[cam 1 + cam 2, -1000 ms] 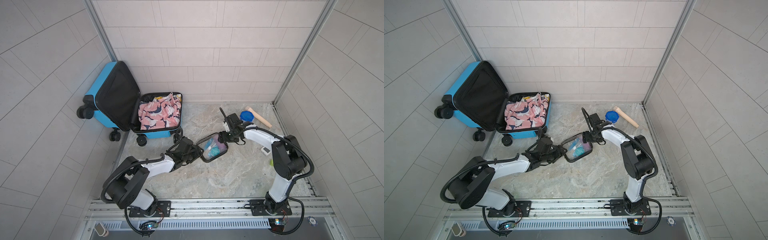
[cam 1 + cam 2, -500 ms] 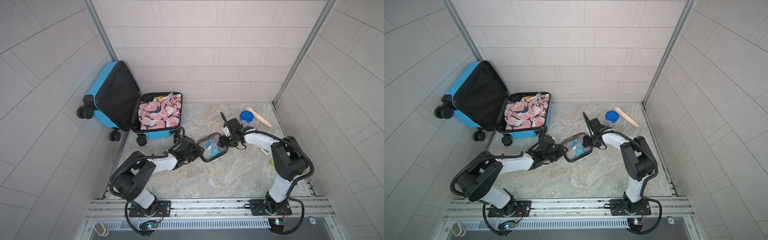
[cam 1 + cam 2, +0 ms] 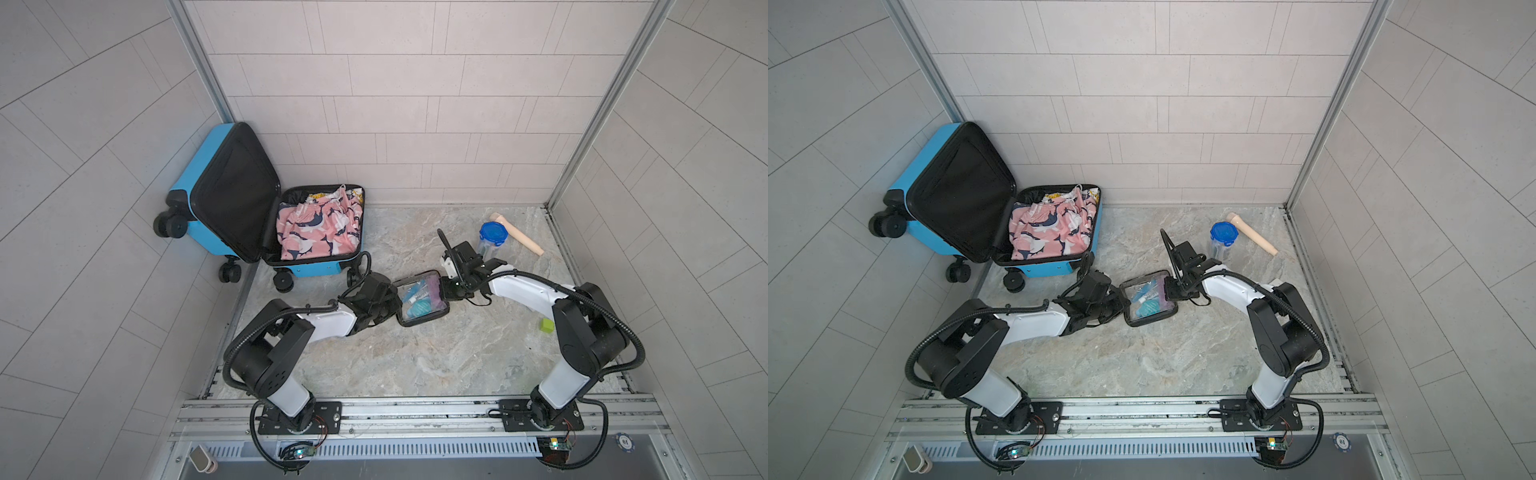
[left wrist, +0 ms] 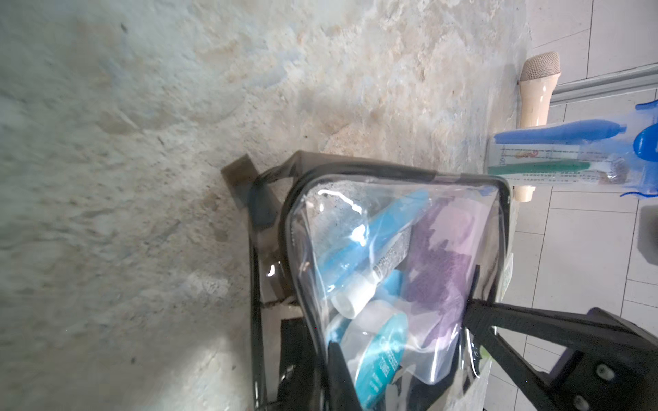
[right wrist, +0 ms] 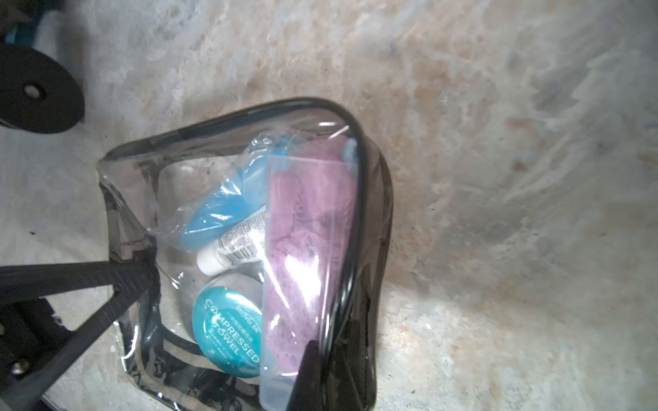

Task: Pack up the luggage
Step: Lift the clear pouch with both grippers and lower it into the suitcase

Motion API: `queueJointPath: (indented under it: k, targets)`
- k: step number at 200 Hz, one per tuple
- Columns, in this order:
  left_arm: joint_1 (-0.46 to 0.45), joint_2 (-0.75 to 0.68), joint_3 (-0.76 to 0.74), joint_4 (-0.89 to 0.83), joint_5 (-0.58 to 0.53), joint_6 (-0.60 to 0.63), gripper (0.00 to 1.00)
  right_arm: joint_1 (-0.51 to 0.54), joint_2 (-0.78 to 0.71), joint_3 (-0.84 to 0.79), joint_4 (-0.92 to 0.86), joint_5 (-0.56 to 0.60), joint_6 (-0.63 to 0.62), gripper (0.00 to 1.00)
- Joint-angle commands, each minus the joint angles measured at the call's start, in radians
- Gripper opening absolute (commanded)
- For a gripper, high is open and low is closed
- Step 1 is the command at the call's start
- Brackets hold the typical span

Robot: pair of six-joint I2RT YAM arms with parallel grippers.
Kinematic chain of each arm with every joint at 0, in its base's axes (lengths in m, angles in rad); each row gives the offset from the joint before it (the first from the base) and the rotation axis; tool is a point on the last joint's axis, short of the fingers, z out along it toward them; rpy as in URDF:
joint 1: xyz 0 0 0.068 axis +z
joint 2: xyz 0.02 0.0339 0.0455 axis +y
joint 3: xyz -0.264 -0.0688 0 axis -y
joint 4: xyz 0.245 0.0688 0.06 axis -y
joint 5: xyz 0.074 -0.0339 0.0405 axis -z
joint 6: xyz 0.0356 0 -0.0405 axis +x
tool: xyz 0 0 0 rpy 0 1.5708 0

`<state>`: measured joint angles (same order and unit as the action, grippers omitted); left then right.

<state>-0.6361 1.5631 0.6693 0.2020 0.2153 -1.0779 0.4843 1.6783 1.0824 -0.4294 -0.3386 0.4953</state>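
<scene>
The luggage (image 3: pixel 316 269) (image 3: pixel 1046 268), a small bright-blue suitcase, lies open at the back left with its black-lined lid leaning on the wall. Pink shark-print clothing (image 3: pixel 318 228) fills its lower half. A clear black-trimmed toiletry pouch (image 3: pixel 422 297) (image 3: pixel 1148 301) (image 4: pixel 391 267) (image 5: pixel 249 231) rests on the marble floor in front of it, holding blue tubes, a teal towel tin and a purple cloth. My left gripper (image 3: pixel 392 305) (image 3: pixel 1121 305) (image 4: pixel 320 366) is shut on the pouch's left edge. My right gripper (image 3: pixel 444 286) (image 3: pixel 1168 291) (image 5: pixel 333 370) is shut on the opposite edge.
A clear container with a blue lid (image 3: pixel 492 239) (image 3: pixel 1223 239) stands behind the right arm, and a beige microphone (image 3: pixel 517 235) lies beside it near the right wall. A small green block (image 3: pixel 547 325) sits by the right arm's elbow. Tiled walls close in on three sides.
Both grippers have closed from open onto the pouch's two edges. The left arm is still at the pouch, which has stayed in about the same spot.
</scene>
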Motion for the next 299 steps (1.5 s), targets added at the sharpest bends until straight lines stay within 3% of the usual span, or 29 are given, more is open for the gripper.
queueJointPath:
  k: [1, 66, 131, 206, 226, 247, 299]
  targets:
    - [0.007, -0.116, 0.094, -0.153, -0.005, 0.093, 0.00, 0.034, -0.056, 0.053, -0.004, -0.045, 0.030, 0.00]
    - [0.144, -0.307, 0.348, -0.578, -0.099, 0.347, 0.00, 0.099, -0.041, 0.305, 0.021, -0.124, 0.144, 0.00]
    - [0.427, -0.296, 0.564, -0.780, -0.011, 0.584, 0.00, 0.180, 0.229, 0.724, 0.076, -0.137, 0.254, 0.00]
    - [0.620, -0.161, 0.687, -0.765, 0.021, 0.690, 0.00, 0.237, 0.709, 1.409, 0.012, -0.192, 0.347, 0.00]
    - [0.674, -0.122, 0.689, -0.731, 0.048, 0.691, 0.00, 0.242, 0.839, 1.552, 0.078, -0.221, 0.388, 0.00]
    - [0.716, -0.067, 0.710, -0.708, 0.068, 0.704, 0.00, 0.241, 0.918, 1.623, 0.140, -0.216, 0.417, 0.00]
    - [0.787, 0.114, 0.778, -0.665, 0.132, 0.721, 0.00, 0.257, 0.972, 1.625, 0.292, -0.149, 0.415, 0.00]
